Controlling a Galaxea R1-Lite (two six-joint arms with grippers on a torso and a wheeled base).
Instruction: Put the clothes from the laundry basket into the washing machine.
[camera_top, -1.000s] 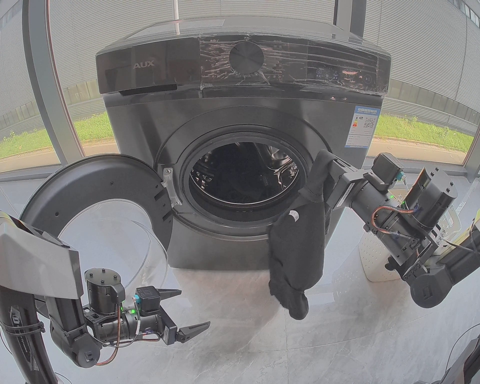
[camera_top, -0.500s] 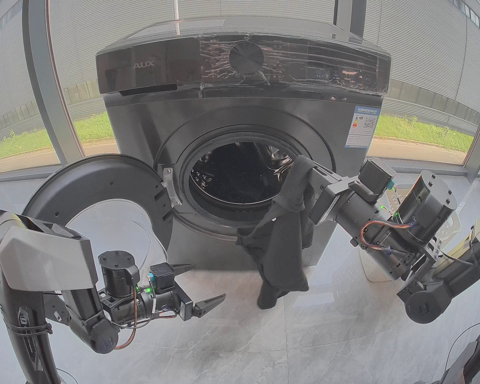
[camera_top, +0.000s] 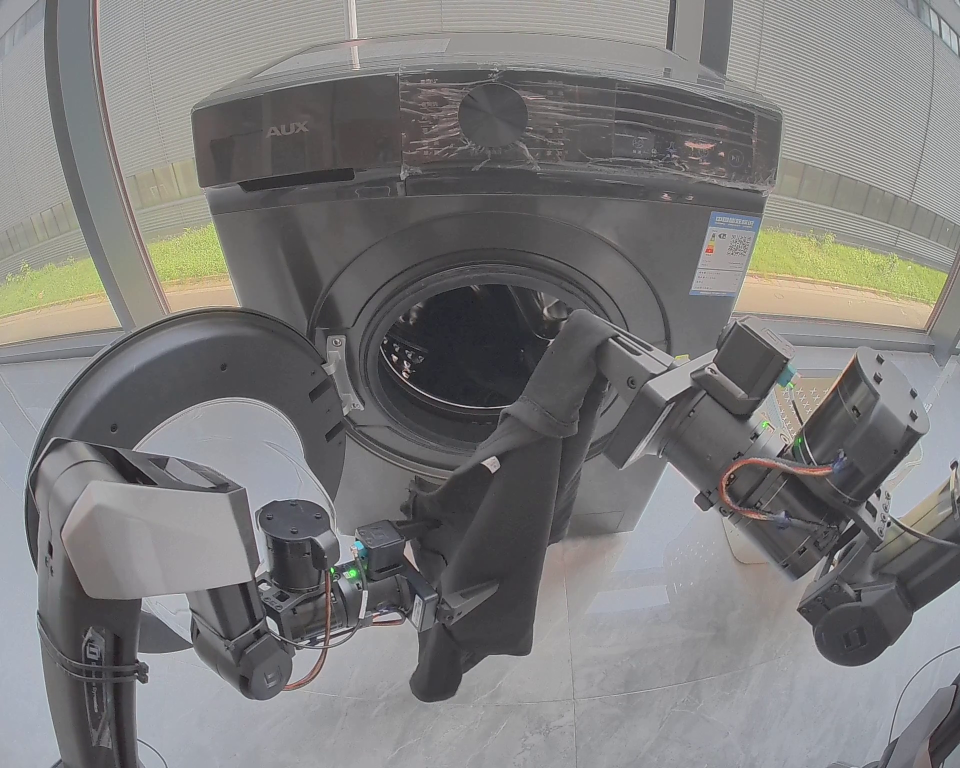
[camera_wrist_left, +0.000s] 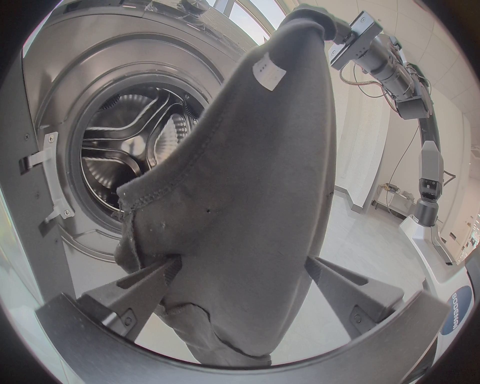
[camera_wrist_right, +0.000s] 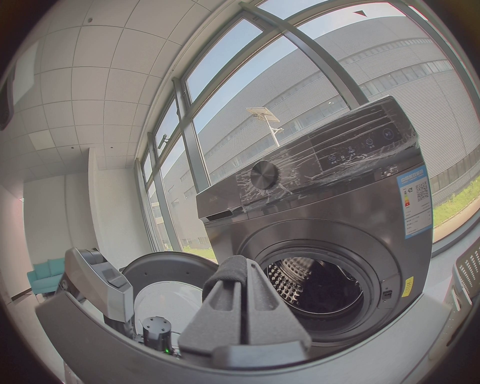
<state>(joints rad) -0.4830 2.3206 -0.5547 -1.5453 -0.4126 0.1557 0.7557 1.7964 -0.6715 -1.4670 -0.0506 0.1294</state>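
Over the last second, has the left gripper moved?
Yes. The left gripper has moved toward the robot's right, closer to the washing machine, and now straddles the black garment.

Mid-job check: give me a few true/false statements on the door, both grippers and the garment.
1. The washer door is open. True.
2. The right gripper is open and empty. False: it is shut on the garment.
3. The left gripper is shut on the garment. False: its fingers are open, one on each side of it.
4. The garment hangs in front of the drum, not inside. True.
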